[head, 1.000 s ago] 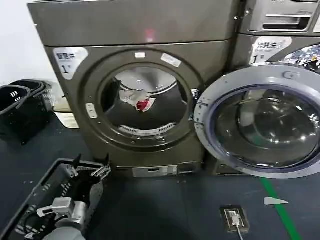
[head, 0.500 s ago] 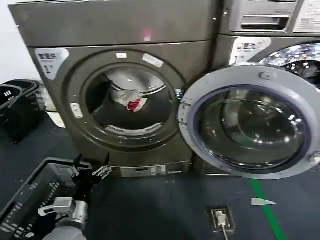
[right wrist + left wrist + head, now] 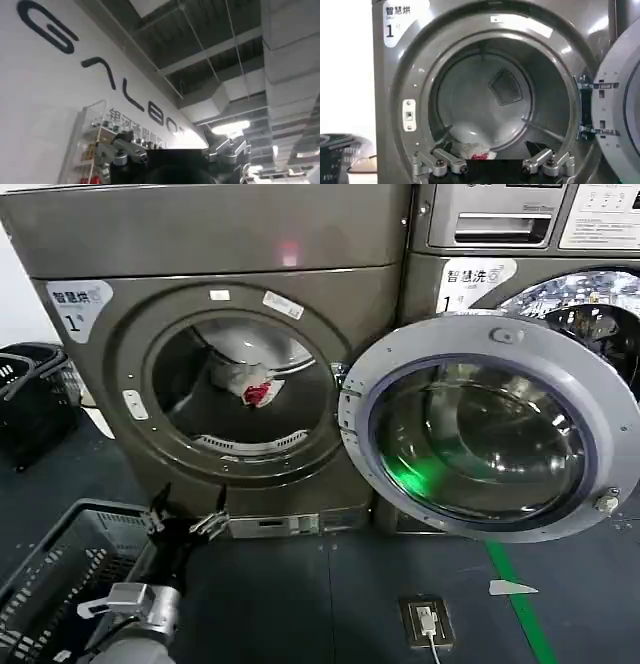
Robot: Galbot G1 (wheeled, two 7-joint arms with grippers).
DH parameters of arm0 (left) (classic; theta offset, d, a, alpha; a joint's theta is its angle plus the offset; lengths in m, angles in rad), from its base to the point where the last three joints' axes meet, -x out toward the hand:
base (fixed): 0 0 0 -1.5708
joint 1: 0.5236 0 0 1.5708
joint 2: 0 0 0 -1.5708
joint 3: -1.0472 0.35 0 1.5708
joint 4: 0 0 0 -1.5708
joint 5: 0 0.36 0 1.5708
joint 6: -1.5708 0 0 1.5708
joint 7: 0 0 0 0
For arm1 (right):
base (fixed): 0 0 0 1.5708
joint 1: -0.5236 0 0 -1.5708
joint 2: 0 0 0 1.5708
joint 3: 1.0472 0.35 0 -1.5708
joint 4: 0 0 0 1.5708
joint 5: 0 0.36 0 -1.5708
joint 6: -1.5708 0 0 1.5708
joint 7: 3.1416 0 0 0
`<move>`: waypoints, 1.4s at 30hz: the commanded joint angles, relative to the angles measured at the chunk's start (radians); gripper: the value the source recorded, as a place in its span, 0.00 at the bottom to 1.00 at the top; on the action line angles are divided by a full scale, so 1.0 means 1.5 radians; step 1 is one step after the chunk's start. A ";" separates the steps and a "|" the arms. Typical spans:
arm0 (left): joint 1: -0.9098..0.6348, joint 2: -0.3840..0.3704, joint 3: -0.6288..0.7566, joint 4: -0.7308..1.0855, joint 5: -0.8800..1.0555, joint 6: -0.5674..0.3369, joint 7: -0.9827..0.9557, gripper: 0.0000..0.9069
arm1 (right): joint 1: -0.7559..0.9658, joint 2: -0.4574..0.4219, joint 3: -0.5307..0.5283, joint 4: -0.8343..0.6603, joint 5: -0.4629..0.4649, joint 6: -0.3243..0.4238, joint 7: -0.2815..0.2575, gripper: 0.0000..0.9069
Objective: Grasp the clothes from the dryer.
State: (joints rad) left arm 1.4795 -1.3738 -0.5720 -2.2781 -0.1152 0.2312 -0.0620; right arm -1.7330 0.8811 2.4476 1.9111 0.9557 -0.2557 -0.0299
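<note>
Approach is the step in hand: nothing is gripped yet, and the reach into the drum has not begun. The dryer [image 3: 200, 374] stands at far left with its door [image 3: 485, 424] swung wide to the right, leaving the round opening free. The clothes [image 3: 255, 389] lie inside the drum, a small pale bundle with a red patch, resting low on the drum floor toward the back and well apart from any gripper. In the left wrist view the same bundle [image 3: 472, 150] sits just beyond the lip of the opening, straight ahead of the fingertips.

The left gripper [image 3: 185, 524] is at near left, level with the dryer's opening and beside the rim of a black basket [image 3: 60, 569]. Its jaws stand spread wide and hold nothing, pointing toward the machine.

The right gripper [image 3: 172, 157] points up toward a ceiling and a lettered wall, away from the work, so that arm looks parked; its fingers appear parted and empty, though the view is awkward and I would not lean on that.

Next, as I judge it, the left arm must move forward into the opening, pass through without touching the rim, and drop onto the bundle before closing. The fabric is soft and small, so a deep, centred pinch will likely be needed.
</note>
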 commanded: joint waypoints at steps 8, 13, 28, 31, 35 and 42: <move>-0.006 0.006 0.007 0.004 0.004 -0.017 0.010 1.00 | -0.009 0.003 0.006 0.004 0.015 0.037 -0.015 1.00; -0.010 0.007 0.008 0.006 0.003 -0.015 0.010 1.00 | -0.009 0.009 0.002 0.014 0.015 0.033 -0.018 1.00; -0.015 0.000 0.005 0.011 0.003 -0.015 0.010 1.00 | -0.008 0.012 0.002 0.020 0.015 0.031 -0.023 1.00; -0.014 0.000 0.004 0.013 0.004 -0.015 0.011 1.00 | -0.005 0.011 0.000 0.019 0.014 0.031 -0.023 1.00; -0.016 -0.001 0.004 0.014 0.003 -0.014 0.011 1.00 | -0.002 0.010 -0.003 0.019 0.013 0.031 -0.023 1.00; -0.019 0.001 0.003 0.018 0.002 -0.014 0.011 1.00 | -0.004 0.009 0.000 0.012 0.012 0.032 -0.022 1.00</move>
State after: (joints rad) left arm 1.4516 -1.3735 -0.5680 -2.2511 -0.1116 0.2091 -0.0461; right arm -1.7388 0.8963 2.4475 1.9293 0.9732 -0.2076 -0.0626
